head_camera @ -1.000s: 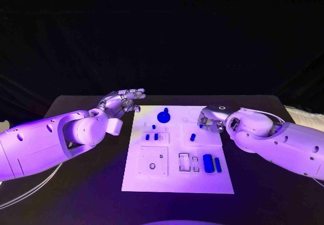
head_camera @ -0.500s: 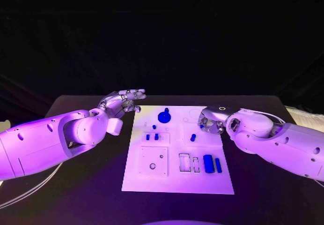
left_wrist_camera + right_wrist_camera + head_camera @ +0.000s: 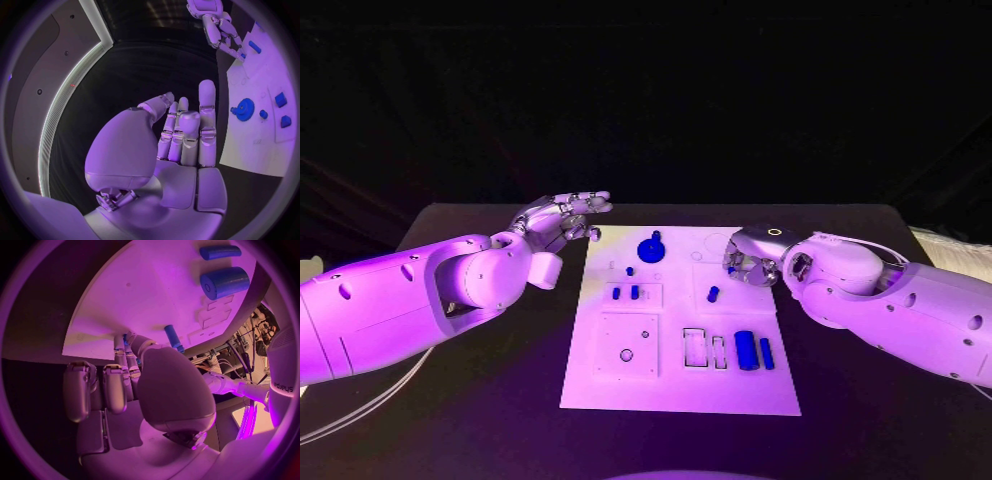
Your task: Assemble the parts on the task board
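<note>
1. The left robot hand is hovering above the black tabletop just off the upper left corner of the task board, at centre left of the head view. Its fingers are stretching out nearly straight, side by side and slightly apart, holding nothing.
2. The right robot hand is sitting over the upper right part of the board, right of centre in the head view. Its fingers are curling in toward the palm; a small blue piece is showing at the fingertips in the right wrist view, but whether the hand is actually gripping it cannot be told.
3. A blue peg is lying on the board just below and left of the right hand.
4. A round blue gear-like part is lying flat at the upper middle of the board, between the two hands.
5. Two small blue blocks are sitting side by side on the left half of the board.
6. A blue cylinder and a thinner blue rod are lying beside each other at the board's lower right, next to rectangular slots.
</note>
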You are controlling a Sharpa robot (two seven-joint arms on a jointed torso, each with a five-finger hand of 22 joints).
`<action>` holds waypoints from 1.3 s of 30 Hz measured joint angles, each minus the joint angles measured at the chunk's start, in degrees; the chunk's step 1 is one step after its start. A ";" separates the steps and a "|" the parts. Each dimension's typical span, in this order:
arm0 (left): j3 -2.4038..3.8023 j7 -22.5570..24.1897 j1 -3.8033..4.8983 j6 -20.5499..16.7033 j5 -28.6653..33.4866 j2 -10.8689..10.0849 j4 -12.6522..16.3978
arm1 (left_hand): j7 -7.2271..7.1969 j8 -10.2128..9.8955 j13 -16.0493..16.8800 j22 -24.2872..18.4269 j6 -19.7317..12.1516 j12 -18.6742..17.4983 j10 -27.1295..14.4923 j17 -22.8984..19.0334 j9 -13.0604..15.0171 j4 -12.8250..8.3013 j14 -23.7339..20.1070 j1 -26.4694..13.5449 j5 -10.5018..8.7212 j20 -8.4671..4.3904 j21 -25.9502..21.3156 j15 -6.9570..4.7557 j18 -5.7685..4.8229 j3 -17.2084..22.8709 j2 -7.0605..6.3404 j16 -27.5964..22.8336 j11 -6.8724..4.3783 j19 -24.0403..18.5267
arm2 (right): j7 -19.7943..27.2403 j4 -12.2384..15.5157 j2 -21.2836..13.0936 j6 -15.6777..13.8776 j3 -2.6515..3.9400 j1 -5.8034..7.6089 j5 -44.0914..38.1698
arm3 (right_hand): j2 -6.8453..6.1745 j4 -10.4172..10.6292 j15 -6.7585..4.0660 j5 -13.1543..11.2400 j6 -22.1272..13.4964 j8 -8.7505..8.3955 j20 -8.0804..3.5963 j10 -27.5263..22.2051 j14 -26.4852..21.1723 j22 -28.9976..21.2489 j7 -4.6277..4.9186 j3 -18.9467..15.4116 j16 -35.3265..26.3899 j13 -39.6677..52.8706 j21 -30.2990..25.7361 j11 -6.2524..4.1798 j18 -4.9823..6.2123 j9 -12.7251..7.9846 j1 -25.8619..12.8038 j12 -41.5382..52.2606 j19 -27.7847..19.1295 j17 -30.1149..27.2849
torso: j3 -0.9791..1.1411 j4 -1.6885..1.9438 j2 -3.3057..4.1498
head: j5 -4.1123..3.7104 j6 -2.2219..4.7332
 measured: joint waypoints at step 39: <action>-0.01 -0.30 0.00 -0.01 -0.06 -0.20 -0.45 | -0.11 0.00 0.00 -0.05 -0.29 0.10 -0.44 -0.22 -0.04 -0.31 -0.21 0.23 0.00 0.00 -0.22 -0.21 0.00 0.00 0.23 0.00 0.03 0.00 | -0.77 3.87 -2.69 -4.36 0.51 -0.43 -1.26 | 1.78 -1.44 -0.42 -0.32 1.48 0.39 -0.21 2.93 0.01 0.03 -0.60 1.90 0.24 0.26 0.25 -0.23 0.00 0.57 0.29 0.14 0.21 0.04 | 0.05 -0.04 -0.03 | -0.21 0.20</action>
